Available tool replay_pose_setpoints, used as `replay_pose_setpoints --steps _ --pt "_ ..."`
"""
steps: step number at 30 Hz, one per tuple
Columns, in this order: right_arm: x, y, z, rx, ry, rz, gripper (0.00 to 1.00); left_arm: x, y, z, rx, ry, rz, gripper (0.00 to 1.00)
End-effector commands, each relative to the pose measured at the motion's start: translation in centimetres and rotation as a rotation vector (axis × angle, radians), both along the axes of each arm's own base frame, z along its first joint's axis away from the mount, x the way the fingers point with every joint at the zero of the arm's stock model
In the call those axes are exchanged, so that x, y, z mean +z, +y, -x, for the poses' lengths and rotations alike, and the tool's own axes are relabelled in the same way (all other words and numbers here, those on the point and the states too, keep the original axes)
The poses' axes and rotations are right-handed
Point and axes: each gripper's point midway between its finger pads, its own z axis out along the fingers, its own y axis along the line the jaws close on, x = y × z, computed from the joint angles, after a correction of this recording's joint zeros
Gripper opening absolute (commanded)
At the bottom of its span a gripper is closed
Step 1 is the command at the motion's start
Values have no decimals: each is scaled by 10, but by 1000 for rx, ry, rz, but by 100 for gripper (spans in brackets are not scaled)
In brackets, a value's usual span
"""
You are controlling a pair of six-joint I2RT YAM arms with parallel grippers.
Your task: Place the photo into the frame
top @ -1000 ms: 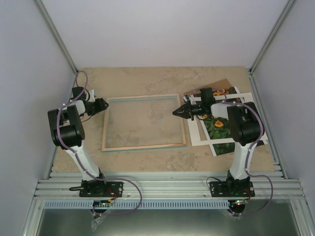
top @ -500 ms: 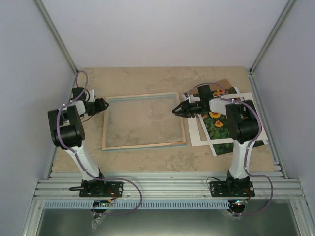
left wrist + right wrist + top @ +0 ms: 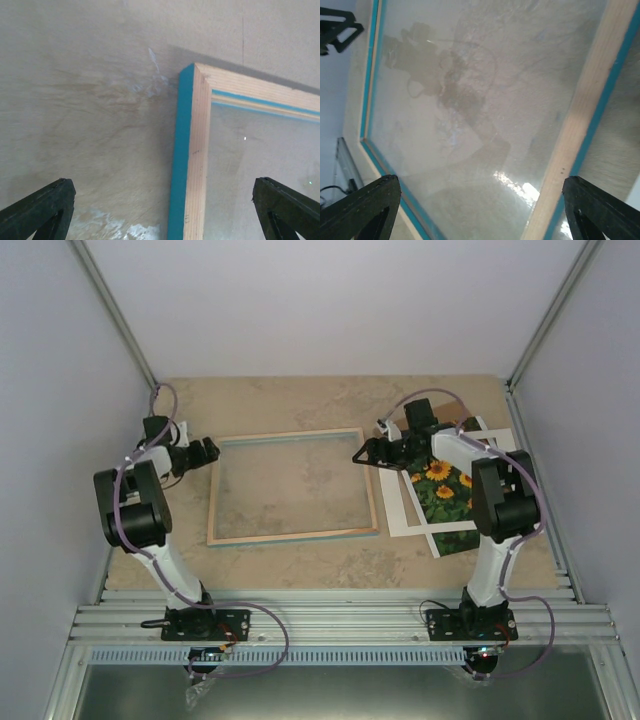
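Note:
The frame point(image 3: 214, 498) lies back up on the table, its pale wood showing, with turquoise on its sides and glass in the middle. My left gripper point(image 3: 209, 452) hovers open at its far left corner. In the left wrist view the left rail point(image 3: 192, 150) runs between the wide fingers point(image 3: 42, 207) of the left gripper point(image 3: 162, 192), and nothing is held. My right gripper point(image 3: 361, 457) is open over the frame's right rail point(image 3: 587, 105), and nothing sits between the jaws of the right gripper point(image 3: 479, 187). The sunflower photo point(image 3: 447, 491) lies to the right, under a white mat.
A white mat point(image 3: 412, 523) and a brown backing panel point(image 3: 455, 407) are stacked with the photo at the right. Grey walls close in three sides. An aluminium rail point(image 3: 340, 621) runs along the near edge. The left gripper point(image 3: 335, 30) shows across the glass in the right wrist view.
Both grippers opened, the right one from fully shut. The right arm turned at the wrist, uncovering more of the photo. The frame stays flat in place.

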Motion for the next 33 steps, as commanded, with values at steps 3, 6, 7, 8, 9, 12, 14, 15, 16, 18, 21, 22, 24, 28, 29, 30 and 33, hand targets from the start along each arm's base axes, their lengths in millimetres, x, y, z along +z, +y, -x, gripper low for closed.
replay_pose_setpoints --steps 3,6,7,8,9,12,14,15,16,18,21,22,24,28,29,30,33 --pt "26 -7 -3 132 -218 83 83 59 24 -11 17 -124 -151 99" --pt "34 11 -1 251 -335 86 80 80 22 -11 -2 -161 -160 99" --pt "32 17 1 284 -351 94 78 84 21 -11 -9 -166 -160 99" --pt "28 23 4 316 -357 98 76 87 20 -10 -11 -169 -162 99" --pt "24 28 8 347 -354 104 72 89 21 -9 -11 -170 -166 99" --pt "5 37 18 412 -346 157 61 92 23 -5 -4 -176 -189 99" --pt "-11 37 19 424 -347 226 58 90 24 1 4 -173 -201 99" --pt "-20 36 20 423 -333 251 57 92 24 2 9 -177 -208 99" --pt "-30 34 21 416 -314 272 57 89 24 4 14 -175 -210 99" --pt "-52 32 25 402 -258 298 57 89 25 8 22 -176 -215 99" --pt "-73 33 30 399 -209 313 58 87 26 11 34 -174 -225 99" --pt "-76 34 31 399 -195 307 58 87 27 12 37 -173 -229 99" --pt "-72 38 33 407 -182 277 60 86 28 14 39 -166 -236 99" --pt "-31 49 32 451 -267 205 62 88 30 17 42 -166 -259 99" --pt "-21 49 32 466 -296 202 62 88 30 18 33 -169 -269 99" --pt "-13 47 34 489 -323 204 62 90 29 18 19 -176 -278 99" --pt "-2 35 45 592 -388 256 61 94 26 20 -10 -190 -283 100"
